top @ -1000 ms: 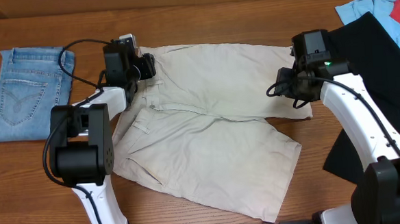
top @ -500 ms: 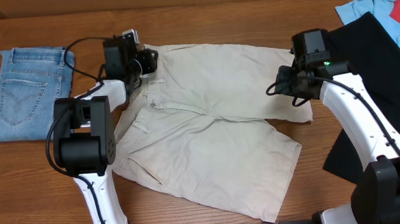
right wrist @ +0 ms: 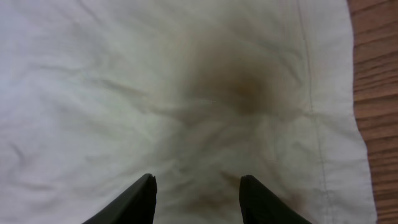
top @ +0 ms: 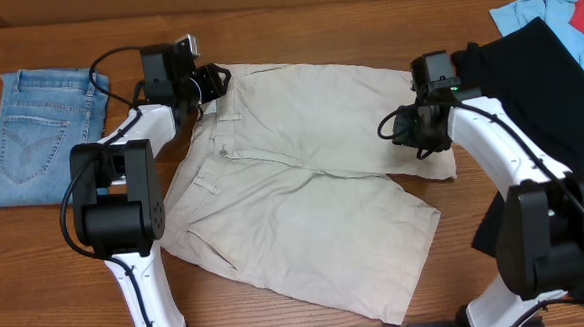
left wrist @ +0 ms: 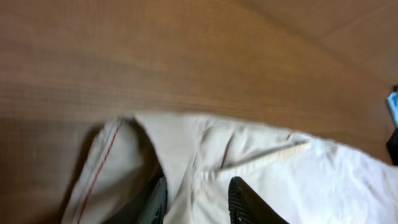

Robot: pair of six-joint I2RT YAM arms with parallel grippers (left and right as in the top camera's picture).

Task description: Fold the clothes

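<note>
Left gripper (top: 212,83) moved farther out, closing on shorts (top: 313,182)

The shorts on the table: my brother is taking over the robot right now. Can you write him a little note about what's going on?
Left gripper: closing on the waistband corner of the shorts, on the far side of the table. That corner looks slightly lifted.
Right gripper: open, fingers apart just above the far leg near its hem, holding nothing.
Shorts: spread out mid-table, between the jeans and a black garment.
Done: no fold yet.
Left: the whole fold, probably starting by bringing the far edge over.
</note>
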